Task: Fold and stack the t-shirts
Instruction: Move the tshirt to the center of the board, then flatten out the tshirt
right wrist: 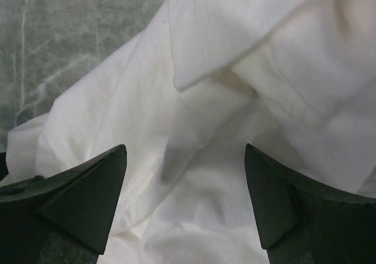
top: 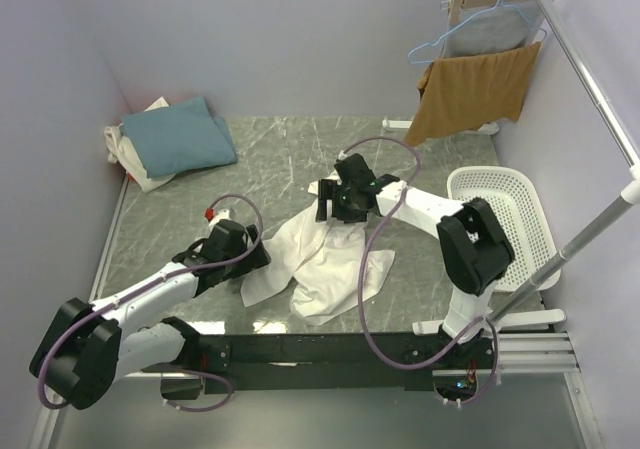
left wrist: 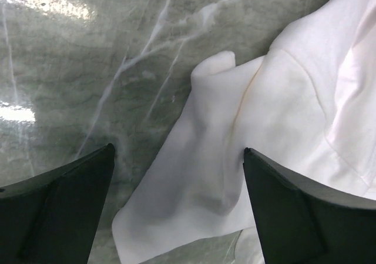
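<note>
A crumpled off-white t-shirt [top: 322,266] lies on the grey marble table between the arms. My left gripper [top: 243,252] is open over its left edge; in the left wrist view [left wrist: 179,158] a corner of the shirt [left wrist: 200,181] lies between the jaws. My right gripper [top: 338,209] is open above the shirt's far end; in the right wrist view [right wrist: 185,158] wrinkled cloth [right wrist: 194,176] fills the gap. A folded teal-blue t-shirt [top: 178,136] rests on a white folded shirt [top: 135,164] at the far left corner.
A white plastic basket [top: 510,219] stands at the right edge. A tan-brown cloth [top: 470,94] hangs on a rack at the back right, with a grey garment behind it. A metal pole [top: 590,89] crosses the right side.
</note>
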